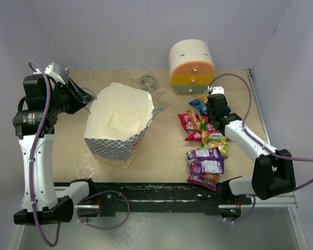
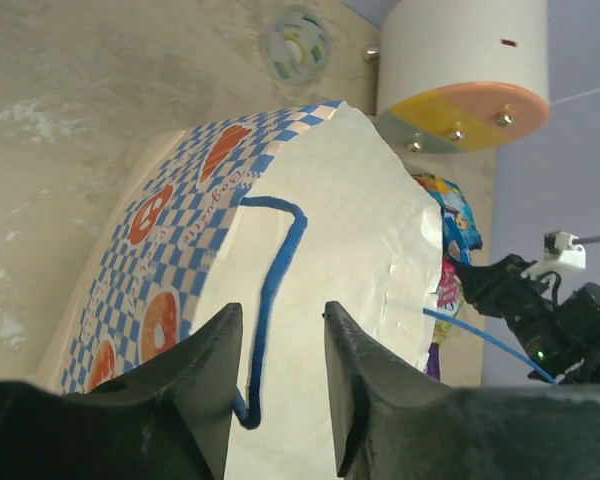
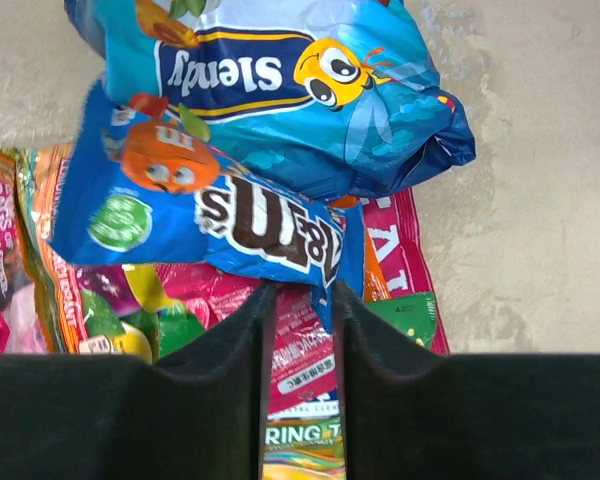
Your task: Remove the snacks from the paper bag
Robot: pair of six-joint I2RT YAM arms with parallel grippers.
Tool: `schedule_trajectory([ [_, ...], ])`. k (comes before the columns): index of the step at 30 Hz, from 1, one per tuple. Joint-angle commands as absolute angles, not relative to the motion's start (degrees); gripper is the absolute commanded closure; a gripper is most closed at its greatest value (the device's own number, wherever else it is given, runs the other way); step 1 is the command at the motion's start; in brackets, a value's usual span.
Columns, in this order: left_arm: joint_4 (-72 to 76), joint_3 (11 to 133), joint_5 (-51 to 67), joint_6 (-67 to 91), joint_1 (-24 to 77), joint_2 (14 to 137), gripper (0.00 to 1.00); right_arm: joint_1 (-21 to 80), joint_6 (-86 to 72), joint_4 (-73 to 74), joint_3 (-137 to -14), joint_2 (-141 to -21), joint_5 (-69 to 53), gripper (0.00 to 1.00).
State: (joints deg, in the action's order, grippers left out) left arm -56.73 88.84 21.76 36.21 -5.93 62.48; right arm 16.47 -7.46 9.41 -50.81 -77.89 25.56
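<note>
The paper bag (image 1: 120,122) stands left of centre with its mouth open and its cream lining showing; no packet shows inside. My left gripper (image 1: 86,99) is at the bag's left rim. In the left wrist view it (image 2: 280,310) is open, and the blue cord handle (image 2: 280,240) runs between the fingers close to the left one. The snacks (image 1: 206,140) lie in a pile on the table to the right of the bag. My right gripper (image 1: 216,104) is open low over the pile's far end. Its tips (image 3: 304,290) are at the edge of a blue M&M's packet (image 3: 230,215), with pink packets (image 3: 310,350) below.
The rounded cream-orange-yellow drawer box (image 1: 192,66) stands at the back right, just beyond the snacks. A small round object (image 1: 147,81) lies behind the bag. Walls close the table at back and sides. Purple packets (image 1: 206,161) lie near the front rail.
</note>
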Motion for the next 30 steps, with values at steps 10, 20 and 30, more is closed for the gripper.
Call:
schedule_trajectory([
  [10, -70.0, 98.8, 7.8, 30.8, -6.1, 59.2, 0.00, 16.4, -12.8, 28.9, -66.0, -67.4, 20.5, 0.00],
  [20, -74.5, 112.2, 6.9, 24.1, -6.1, 58.5, 0.01, 16.4, -21.1, 43.1, -79.4, -54.2, 11.2, 0.00],
  [30, -63.2, 112.6, 21.0, 11.7, -6.0, 50.6, 0.01, 16.4, -25.4, 42.5, -82.3, -37.9, 8.1, 0.00],
])
